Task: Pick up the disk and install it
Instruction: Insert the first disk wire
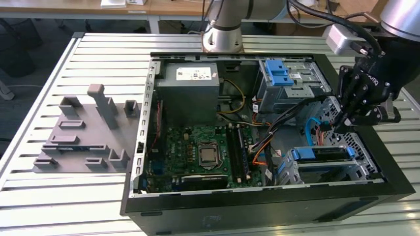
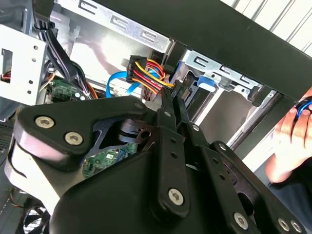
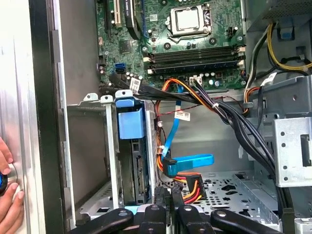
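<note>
An open computer case (image 1: 262, 196) lies on a surface (image 1: 39, 191) of pale metal slats, with a wooden desk edge (image 1: 164, 9) behind it. To the exterior view's left of the case a grey plastic tray (image 1: 85, 137) with upright slots rests on the slats. Inside the case sit a green motherboard (image 1: 203, 152) and a grey metal box (image 1: 190, 93) with a small white sticker.

The arm (image 1: 223, 24) rises behind the case and bends over its side at the exterior view's right, the black gripper (image 1: 341, 123) pointing down into the case beside the drive cage (image 1: 328, 164). In the second wrist view the gripper's fingers (image 2: 171, 105) are nearly closed, tips gripping a bundle of coloured power wires (image 2: 148, 73) near a blue cable (image 2: 119, 83).

The disk (image 3: 132, 161) stands on edge inside the drive cage, its blue bracket tab (image 3: 130, 119) uppermost in the first wrist view, just beside the gripper (image 3: 170, 207). A person's hand (image 3: 7, 195) rests at the outer wall of the case
</note>
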Controlling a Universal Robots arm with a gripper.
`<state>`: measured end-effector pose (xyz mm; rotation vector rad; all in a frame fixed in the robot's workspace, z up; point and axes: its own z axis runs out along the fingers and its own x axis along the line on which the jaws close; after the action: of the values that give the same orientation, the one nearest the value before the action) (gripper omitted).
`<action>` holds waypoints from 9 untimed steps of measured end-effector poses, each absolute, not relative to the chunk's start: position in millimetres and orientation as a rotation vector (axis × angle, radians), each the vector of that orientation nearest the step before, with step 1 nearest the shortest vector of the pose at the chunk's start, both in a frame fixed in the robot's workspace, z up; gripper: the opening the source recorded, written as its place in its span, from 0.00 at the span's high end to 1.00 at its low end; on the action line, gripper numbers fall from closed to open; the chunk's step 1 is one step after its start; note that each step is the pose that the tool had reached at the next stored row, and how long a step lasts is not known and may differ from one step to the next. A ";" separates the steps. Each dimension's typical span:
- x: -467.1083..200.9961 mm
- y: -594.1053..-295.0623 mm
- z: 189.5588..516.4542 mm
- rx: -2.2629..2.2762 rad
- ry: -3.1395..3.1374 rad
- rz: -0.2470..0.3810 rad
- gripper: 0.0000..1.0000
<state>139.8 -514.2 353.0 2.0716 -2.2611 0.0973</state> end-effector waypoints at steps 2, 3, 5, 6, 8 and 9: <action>139.0 -515.9 352.8 2.080 -2.259 0.093 0.84; 138.6 -516.8 352.6 2.083 -2.258 0.091 0.84; 137.5 -518.8 352.4 2.090 -2.255 0.089 0.84; 136.9 -519.6 352.3 2.094 -2.254 0.088 0.84; 135.5 -521.1 352.2 2.100 -2.250 0.087 0.84; 134.8 -521.7 352.1 2.103 -2.248 0.088 0.84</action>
<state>134.8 -521.7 352.1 2.1026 -2.2485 0.0876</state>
